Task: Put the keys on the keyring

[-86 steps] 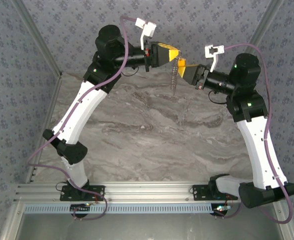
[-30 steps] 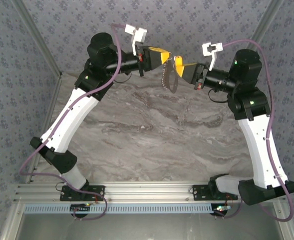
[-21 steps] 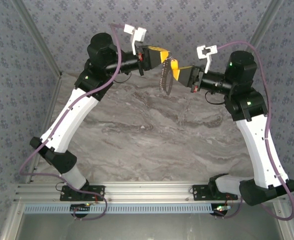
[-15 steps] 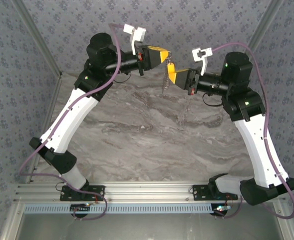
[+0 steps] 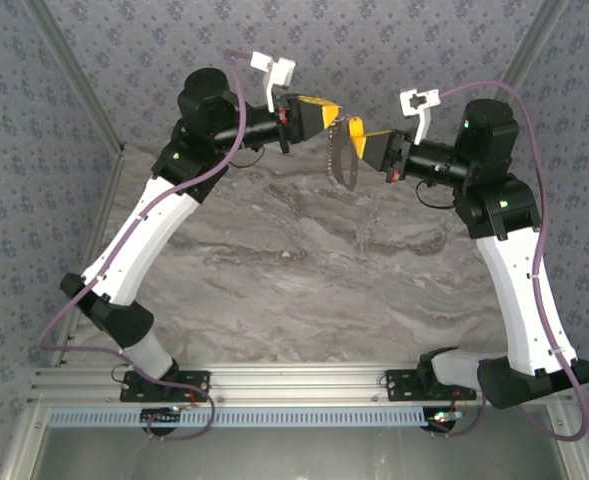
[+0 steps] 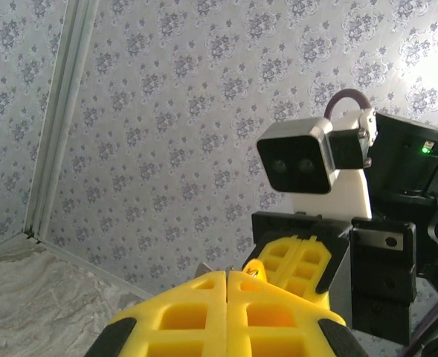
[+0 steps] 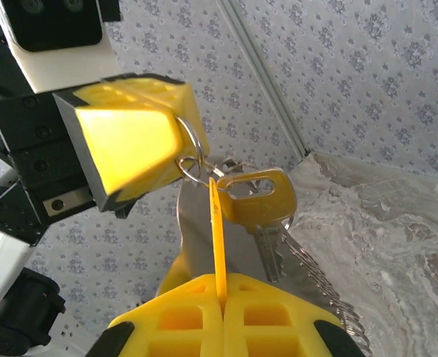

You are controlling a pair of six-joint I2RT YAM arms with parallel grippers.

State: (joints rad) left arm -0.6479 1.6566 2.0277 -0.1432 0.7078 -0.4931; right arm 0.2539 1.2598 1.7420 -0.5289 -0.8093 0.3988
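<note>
The left gripper (image 7: 180,145), yellow fingers together, pinches the thin silvery metal keyring (image 7: 198,151). A small yellow-headed metal key (image 7: 259,195) hangs from it just beyond the right gripper (image 7: 222,284), whose fingers clamp a thin yellow-orange flat piece (image 7: 217,223) seen edge-on. A beaded metal chain (image 7: 319,286) dangles alongside.

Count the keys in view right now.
1 for certain: a yellow-headed key beside the keyring that the left pincer holds. The thin yellow strip clamped in the right pincer may be a second key, edge-on.

left tool (image 6: 227,279) pressed together | right tool (image 6: 300,253) facing, just beyond
</note>
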